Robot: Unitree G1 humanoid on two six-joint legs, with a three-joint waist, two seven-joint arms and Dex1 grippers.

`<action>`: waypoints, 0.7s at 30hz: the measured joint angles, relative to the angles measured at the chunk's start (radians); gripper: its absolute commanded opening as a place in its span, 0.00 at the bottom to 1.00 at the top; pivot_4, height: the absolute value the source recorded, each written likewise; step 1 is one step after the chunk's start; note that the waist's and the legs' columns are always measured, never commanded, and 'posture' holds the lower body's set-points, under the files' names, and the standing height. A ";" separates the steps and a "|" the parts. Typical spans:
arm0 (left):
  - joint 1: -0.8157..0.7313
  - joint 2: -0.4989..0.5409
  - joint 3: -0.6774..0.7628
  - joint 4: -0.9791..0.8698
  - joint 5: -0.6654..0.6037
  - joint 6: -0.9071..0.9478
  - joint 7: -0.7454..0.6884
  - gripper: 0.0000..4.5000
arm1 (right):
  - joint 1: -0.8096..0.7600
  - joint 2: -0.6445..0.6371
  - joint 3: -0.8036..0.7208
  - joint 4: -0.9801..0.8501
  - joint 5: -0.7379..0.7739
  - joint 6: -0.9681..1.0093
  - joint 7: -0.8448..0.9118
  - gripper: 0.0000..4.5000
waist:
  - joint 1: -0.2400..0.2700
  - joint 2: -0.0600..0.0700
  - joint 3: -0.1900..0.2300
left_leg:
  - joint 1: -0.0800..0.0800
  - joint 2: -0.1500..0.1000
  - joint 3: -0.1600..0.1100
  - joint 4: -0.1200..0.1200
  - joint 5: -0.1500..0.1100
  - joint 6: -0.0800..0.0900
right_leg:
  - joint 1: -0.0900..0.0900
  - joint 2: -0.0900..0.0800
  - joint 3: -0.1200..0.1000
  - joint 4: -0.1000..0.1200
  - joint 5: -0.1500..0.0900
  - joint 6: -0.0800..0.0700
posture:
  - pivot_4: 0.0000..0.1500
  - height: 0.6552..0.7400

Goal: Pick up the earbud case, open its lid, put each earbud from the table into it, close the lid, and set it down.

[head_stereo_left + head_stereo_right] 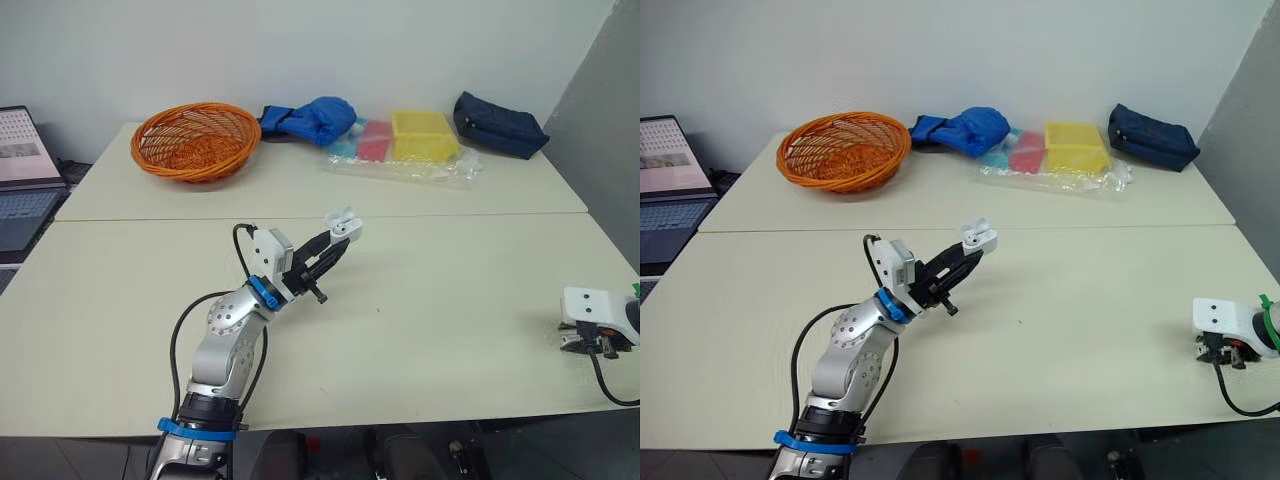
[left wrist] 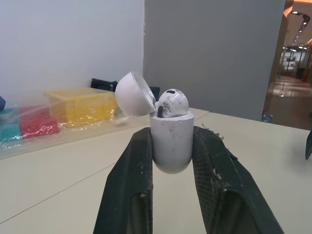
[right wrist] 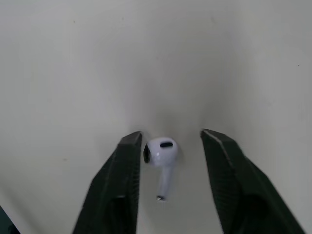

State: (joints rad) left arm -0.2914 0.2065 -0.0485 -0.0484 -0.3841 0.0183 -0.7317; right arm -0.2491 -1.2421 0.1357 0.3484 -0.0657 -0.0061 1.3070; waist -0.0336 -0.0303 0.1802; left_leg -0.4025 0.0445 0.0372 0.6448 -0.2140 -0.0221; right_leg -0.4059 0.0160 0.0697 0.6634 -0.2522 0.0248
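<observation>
From the head, along the far tabletop (image 1: 450, 300) edge an orange basket (image 1: 195, 140), a blue bundle (image 1: 312, 120), a yellow box (image 1: 425, 133) and a dark pouch (image 1: 498, 123), well apart from both arms. From the left wrist, left pincer (image 2: 173, 132) clamped on the scuffed white earbud case (image 2: 170, 148), lid (image 2: 134, 93) tipped back, seated earbud (image 2: 173, 103) inside. From the right wrist, right pincer (image 3: 170, 136) spread wide around the loose earbud (image 3: 161, 156) on the tabletop, just beside one finger.

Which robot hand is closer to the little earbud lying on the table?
Right. The right gripper has its open fingers on either side of the earbud on the table. The left gripper is far across the table, holding the open earbud case.
</observation>
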 measured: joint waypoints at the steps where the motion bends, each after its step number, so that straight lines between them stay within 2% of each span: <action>1: 0.000 0.000 0.000 -0.001 0.000 0.001 0.000 0.17 | 0.002 0.000 -0.002 0.000 0.000 -0.001 0.000 0.56 | 0.001 0.000 0.000 | 0.000 0.000 0.000 0.000 0.000 0.000 | 0.000 0.000 0.000 0.000 0.000 0.000 | 1.00 1.00; 12: 0.003 -0.001 -0.001 -0.019 -0.004 0.003 0.001 0.17 | 0.060 -0.016 -0.037 -0.012 0.006 0.014 0.002 0.56 | 0.002 0.000 0.000 | 0.000 0.000 0.000 0.000 0.000 0.000 | 0.001 0.000 0.000 0.000 0.000 0.001 | 1.00 1.00; 21: 0.003 -0.002 -0.005 -0.020 -0.004 0.003 0.003 0.17 | 0.029 -0.005 -0.026 0.009 -0.020 0.012 0.001 0.56 | 0.002 0.000 0.000 | 0.001 0.000 0.000 0.001 0.000 0.000 | 0.001 0.000 0.001 0.000 0.000 0.001 | 1.00 1.00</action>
State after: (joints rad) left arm -0.2882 0.2041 -0.0531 -0.0685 -0.3877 0.0209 -0.7287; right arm -0.2196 -1.2468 0.1101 0.3570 -0.0861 0.0055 1.3081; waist -0.0315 -0.0303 0.1802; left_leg -0.4014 0.0441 0.0368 0.6453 -0.2140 -0.0221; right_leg -0.4047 0.0155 0.0711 0.6636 -0.2518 0.0255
